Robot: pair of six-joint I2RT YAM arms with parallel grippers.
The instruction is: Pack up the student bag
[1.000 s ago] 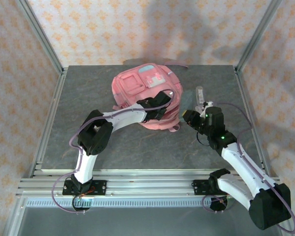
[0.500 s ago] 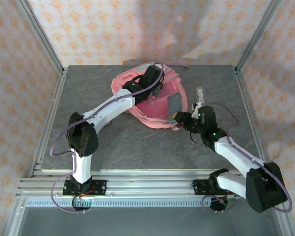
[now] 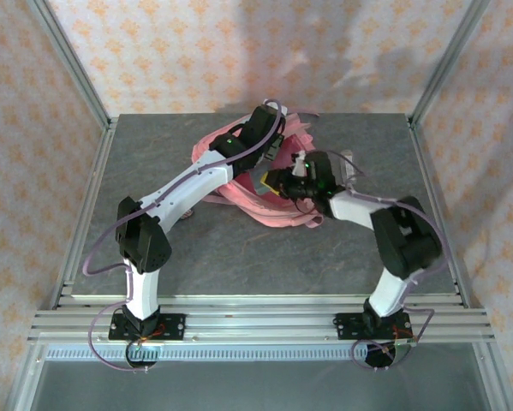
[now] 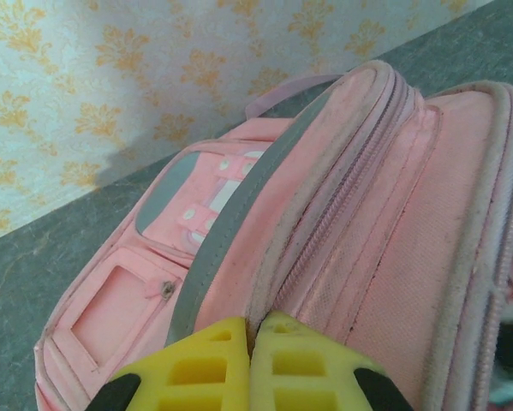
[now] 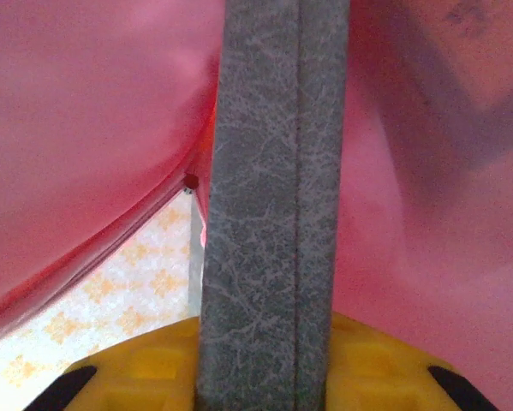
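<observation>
Student bag (image 3: 269, 212): far centre of grey table (image 3: 153, 248) | left gripper (image 4: 252, 351): fingers pinched together on its zip edge | right gripper (image 5: 265, 377): clamped on grey slab (image 5: 273, 197), pink fabric on both sides

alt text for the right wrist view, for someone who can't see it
A flat grey marbled slab stands upright between the yellow fingers, with the cloth of the pink fabric student bag close on both sides. Patterned wallpaper shows through a gap at lower left.
</observation>
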